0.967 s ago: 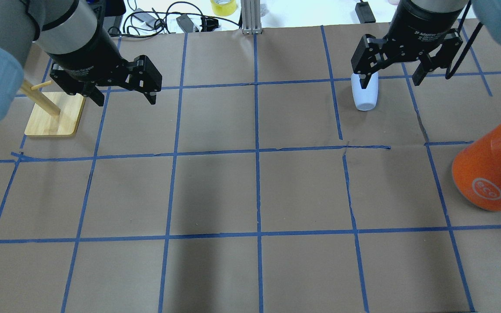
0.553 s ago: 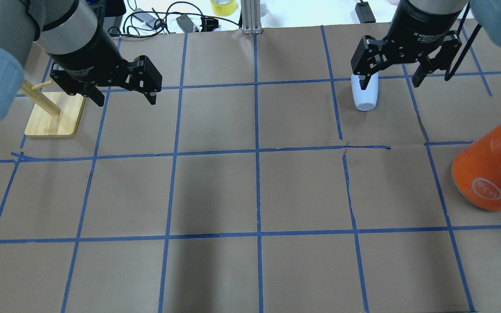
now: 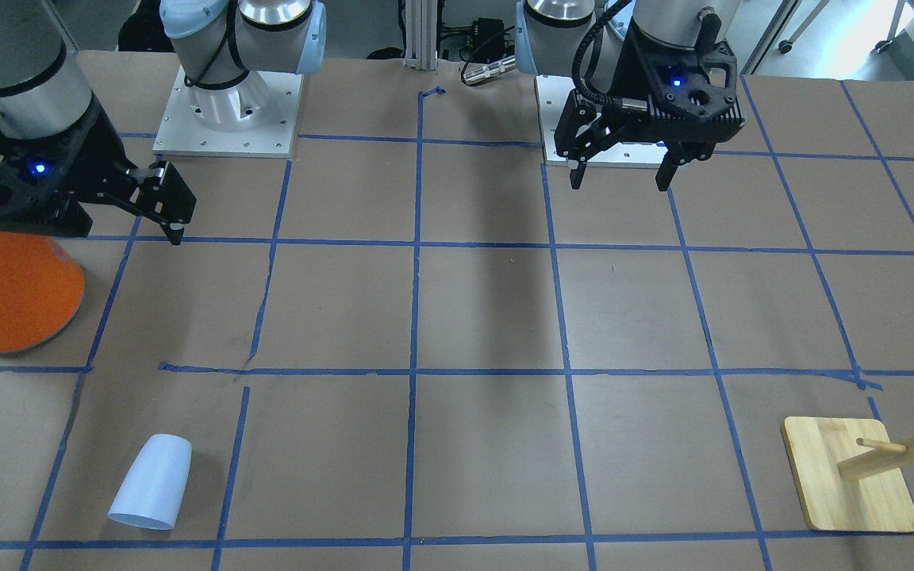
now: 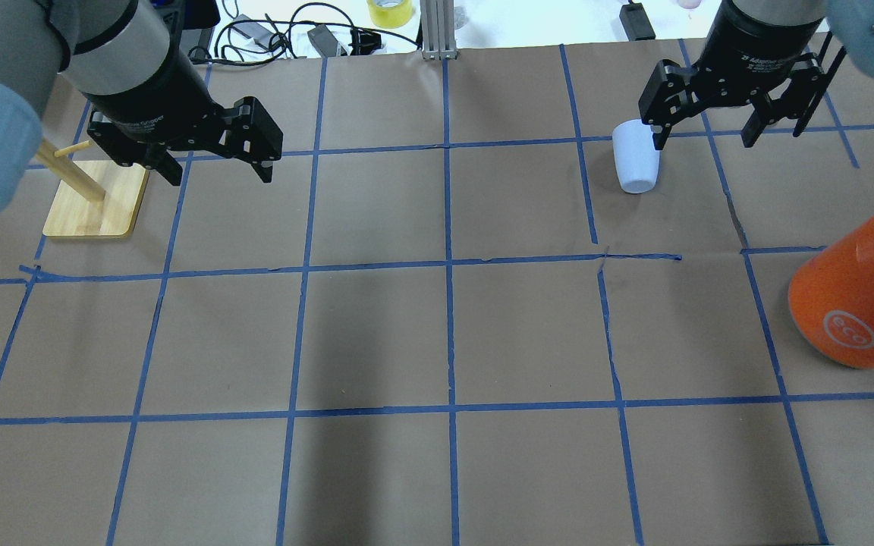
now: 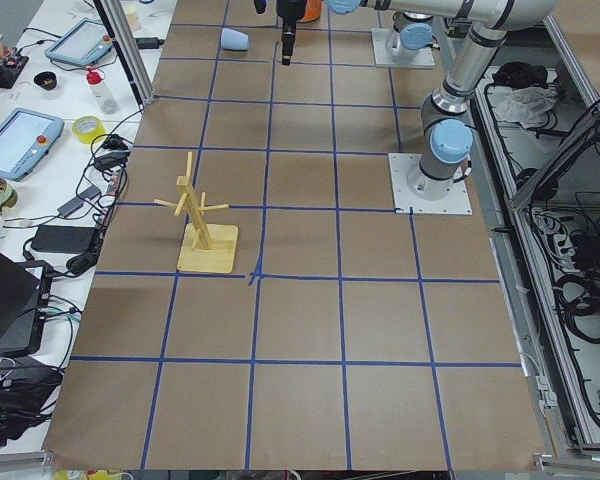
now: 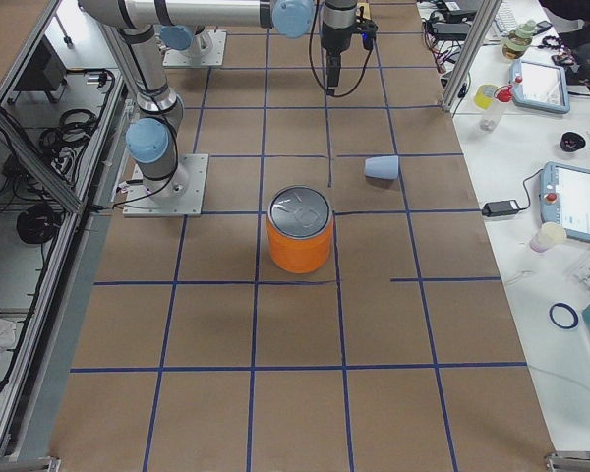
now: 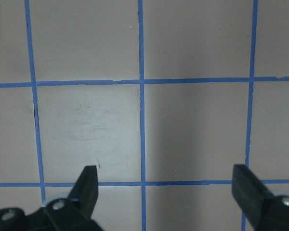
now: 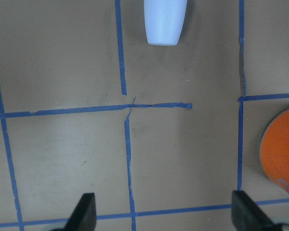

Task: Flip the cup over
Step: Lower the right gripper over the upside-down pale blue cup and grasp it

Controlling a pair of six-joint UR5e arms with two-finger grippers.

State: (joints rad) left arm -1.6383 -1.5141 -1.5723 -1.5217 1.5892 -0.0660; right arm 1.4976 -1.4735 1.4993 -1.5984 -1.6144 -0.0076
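The pale blue-white cup (image 4: 636, 161) lies on its side on the brown paper at the far right, wide rim pointing away from the robot. It also shows in the front-facing view (image 3: 151, 482), the right wrist view (image 8: 164, 21) and the exterior right view (image 6: 382, 167). My right gripper (image 4: 702, 136) is open and empty, raised just right of the cup and not touching it; its fingers frame the bottom of the right wrist view (image 8: 164, 207). My left gripper (image 4: 221, 171) is open and empty at the far left, over bare paper (image 7: 164, 183).
A large orange can (image 4: 854, 303) with a silver top stands at the right edge, nearer the robot than the cup. A wooden peg stand (image 4: 95, 201) sits at the far left beside the left gripper. Cables and a yellow tape roll (image 4: 390, 11) lie beyond the far edge.
My right gripper has moved slightly right; its finger still partly overlaps the cup's far end in the top view. The cup, can and left arm have not moved.
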